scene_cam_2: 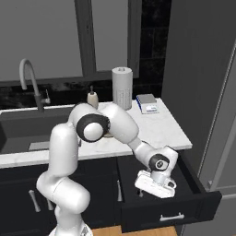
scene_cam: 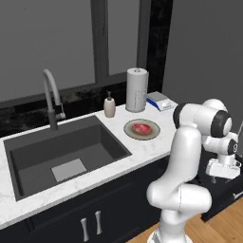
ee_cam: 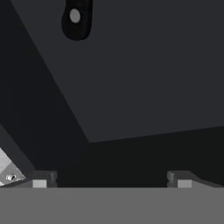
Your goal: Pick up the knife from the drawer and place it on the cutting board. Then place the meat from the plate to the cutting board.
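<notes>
One arm, three views: from my remote seat I read the scene from the sink (scene_cam: 61,152) at the left, sunk into the white table (scene_cam: 142,149), with the faucet (scene_cam: 51,97) arching over its back edge. Next along the back come the soap bottle (scene_cam: 109,105) and the upright paper towel roll (scene_cam: 136,90), then a small scale (scene_cam: 159,100) at the far right corner. The plate (scene_cam: 142,129) sits near the sink's right rim, apart from the table's front edge, with the meat (scene_cam: 141,127) lying flat in its middle; bare marble lies open all round it. Right of that, below the table's right end, the drawer (scene_cam_2: 193,198) stands pulled out, its dark walls fencing the space on every side. The gripper (scene_cam_2: 154,186) hangs over the drawer's left part in the right base view, tilted downward. In the hand view its fingers (ee_cam: 41,179) stand spread wide, nothing between them, over the drawer's dark floor. At the top of that view lies the black handle end of the knife (ee_cam: 77,19), well ahead of the fingers; its long axis runs up and out of frame, and I cannot see the blade, so I cannot tell which way it points.
</notes>
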